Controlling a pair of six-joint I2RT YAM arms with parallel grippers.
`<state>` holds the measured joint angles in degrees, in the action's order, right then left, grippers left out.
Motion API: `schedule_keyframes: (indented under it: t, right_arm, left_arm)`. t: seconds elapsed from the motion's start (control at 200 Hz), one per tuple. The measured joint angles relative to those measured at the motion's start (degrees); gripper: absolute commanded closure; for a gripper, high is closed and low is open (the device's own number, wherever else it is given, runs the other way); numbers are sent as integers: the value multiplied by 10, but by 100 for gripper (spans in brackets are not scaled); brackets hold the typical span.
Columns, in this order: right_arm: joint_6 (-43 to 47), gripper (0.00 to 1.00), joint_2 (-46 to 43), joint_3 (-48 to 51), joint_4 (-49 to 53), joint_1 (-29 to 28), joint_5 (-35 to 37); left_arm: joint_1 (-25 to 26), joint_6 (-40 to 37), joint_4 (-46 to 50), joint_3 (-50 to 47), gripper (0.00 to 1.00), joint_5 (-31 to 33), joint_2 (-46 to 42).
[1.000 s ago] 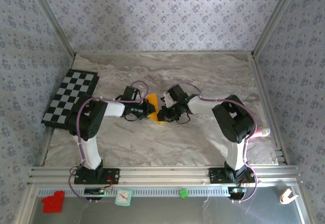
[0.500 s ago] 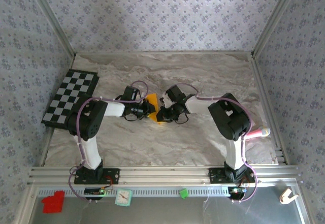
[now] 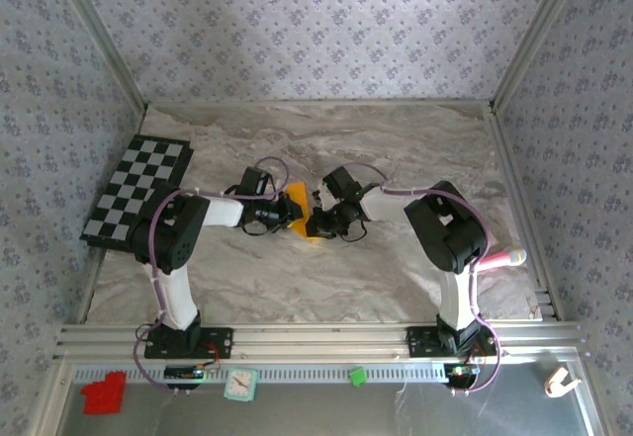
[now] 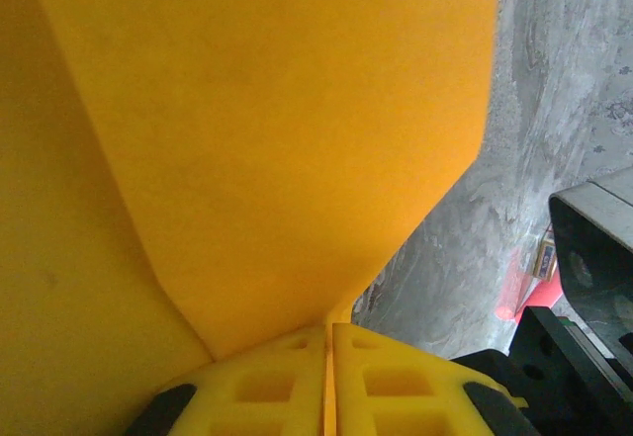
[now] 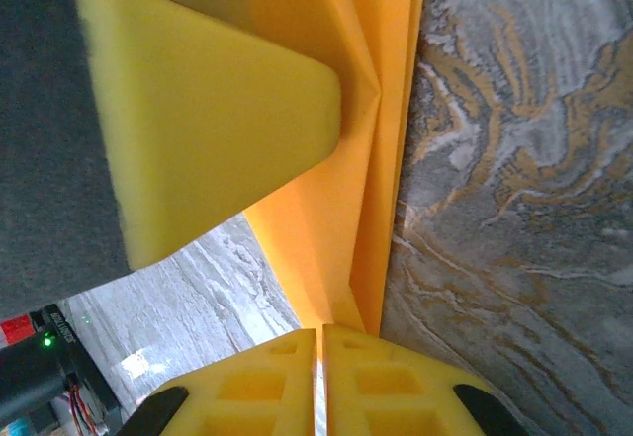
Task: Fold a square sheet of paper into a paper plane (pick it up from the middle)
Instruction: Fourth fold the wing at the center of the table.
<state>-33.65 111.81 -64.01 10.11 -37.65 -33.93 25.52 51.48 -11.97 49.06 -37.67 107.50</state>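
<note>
Left gripper and right gripper each clamp the creased orange paper, largely hidden between them

The left arm and right arm share white links, bulky black joint housings, looping lilac cables and yellow jaws with square recesses.

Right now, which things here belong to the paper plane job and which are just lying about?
In the job: orange paper, part folded; left gripper and right gripper, both shut on it.
Lying about: checkered mat, red block, green block, pink object.
</note>
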Motion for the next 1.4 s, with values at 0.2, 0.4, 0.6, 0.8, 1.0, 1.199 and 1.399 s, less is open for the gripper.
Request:
schedule_keyframes:
  t: [0.2, 0.4, 0.6, 0.8, 1.0, 1.199, 1.399]
  right_arm:
    - [0, 88, 0, 0, 0, 0, -3]
    - [-4, 87, 0, 5, -9, 0, -15]
    - [-5, 87, -3, 10, -19, 3, -19]
    - [-7, 87, -3, 14, -24, 4, -23]
    - [-6, 87, -3, 14, -24, 3, -25]
    - [-6, 87, 4, 14, -20, 0, -24]
    - [-2, 87, 9, 3, -1, 0, -21]
  left_arm:
    - [0, 0, 0, 0, 88, 0, 0]
    - [0, 0, 0, 0, 88, 0, 0]
    - [0, 0, 0, 0, 88, 0, 0]
    - [0, 0, 0, 0, 88, 0, 0]
    - [0, 0, 0, 0, 88, 0, 0]
    - [0, 0, 0, 0, 88, 0, 0]
    - [1, 0, 1, 0, 88, 0, 0]
